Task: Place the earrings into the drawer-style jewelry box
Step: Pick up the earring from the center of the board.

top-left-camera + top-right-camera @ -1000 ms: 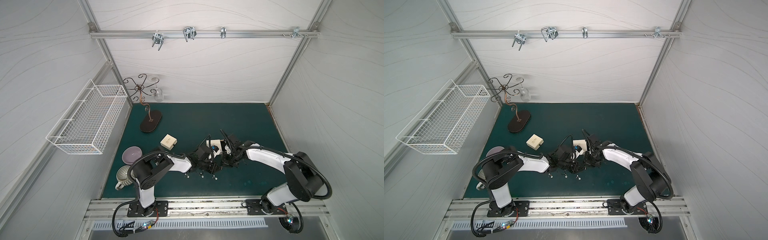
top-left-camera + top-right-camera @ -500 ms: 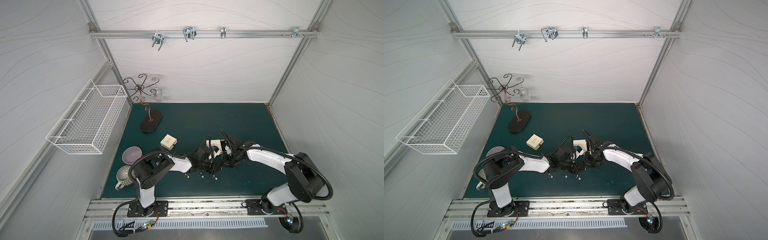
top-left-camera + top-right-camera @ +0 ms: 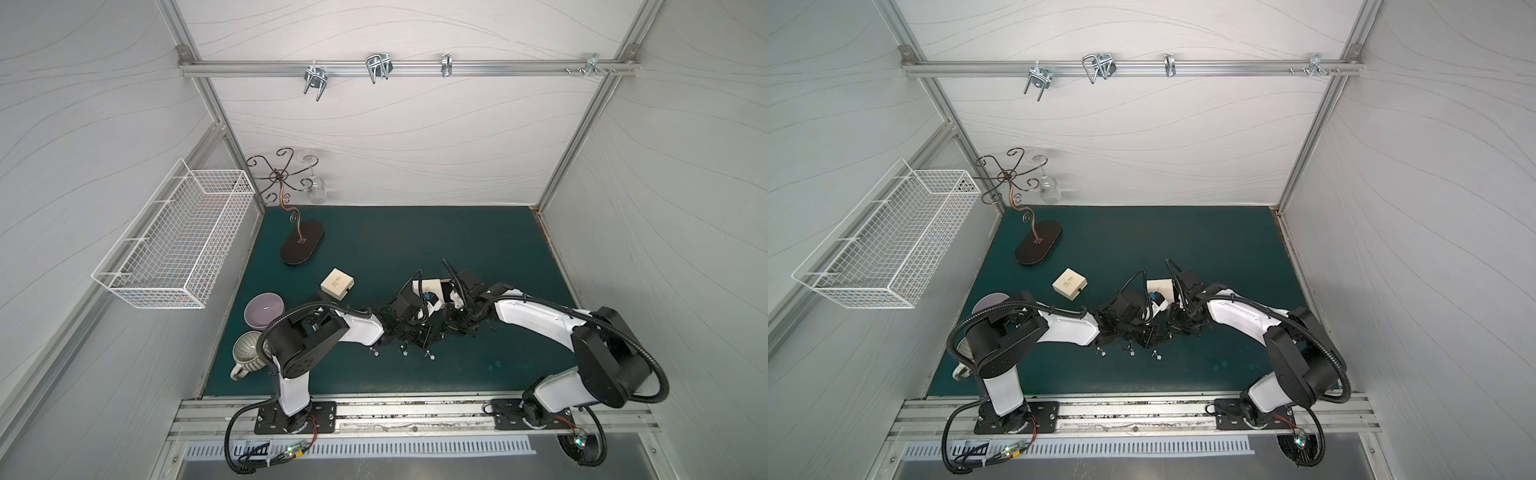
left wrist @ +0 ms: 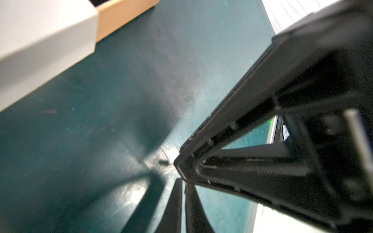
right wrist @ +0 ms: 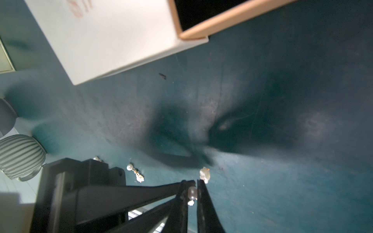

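I have the right gripper [image 5: 196,184] fingers pinched on one pearl earring [image 5: 192,192] near the jewelry box [image 5: 113,36], its drawer [image 5: 232,18] pulled open, left gripper [image 4: 183,181] fingers closed together beside it, three loose earrings [image 3: 404,352] on the counter [image 3: 457,232] on the box's robot side

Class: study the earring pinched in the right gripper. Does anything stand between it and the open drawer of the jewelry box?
Nothing visible does. In the right wrist view only bare mat lies between the earring in the right gripper and the open drawer; the left gripper sits beside, off that path.
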Robot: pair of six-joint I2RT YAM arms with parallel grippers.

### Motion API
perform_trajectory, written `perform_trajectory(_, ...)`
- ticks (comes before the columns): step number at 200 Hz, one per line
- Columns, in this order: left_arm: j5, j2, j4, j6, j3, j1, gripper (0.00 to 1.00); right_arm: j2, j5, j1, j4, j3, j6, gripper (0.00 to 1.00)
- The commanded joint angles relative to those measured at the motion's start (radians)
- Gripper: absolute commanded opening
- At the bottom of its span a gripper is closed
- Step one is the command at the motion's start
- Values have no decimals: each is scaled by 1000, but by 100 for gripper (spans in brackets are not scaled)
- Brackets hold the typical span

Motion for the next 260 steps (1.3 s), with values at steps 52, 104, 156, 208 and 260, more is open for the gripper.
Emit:
perform_trajectory(52, -8, -51, -3, 28, 28, -3, 1, -98, -28, -21, 40, -43, -6, 15)
perform_trajectory(104, 23, -132, -92, 57, 26, 13, 0, -246, -206, -138, 183, -120, -105, 32)
perform_trajectory(156, 201, -335, -314, -53, 41, 90, 0, -420, -562, -342, 482, -231, -209, 31)
perform_trajectory(208, 309, -509, -736, -94, 122, 146, 0, -405, -797, -333, 652, -219, -206, 31)
perform_trajectory(260, 307, -565, -1219, 187, 336, 212, 0, -326, -867, -129, 550, -92, -293, 33)
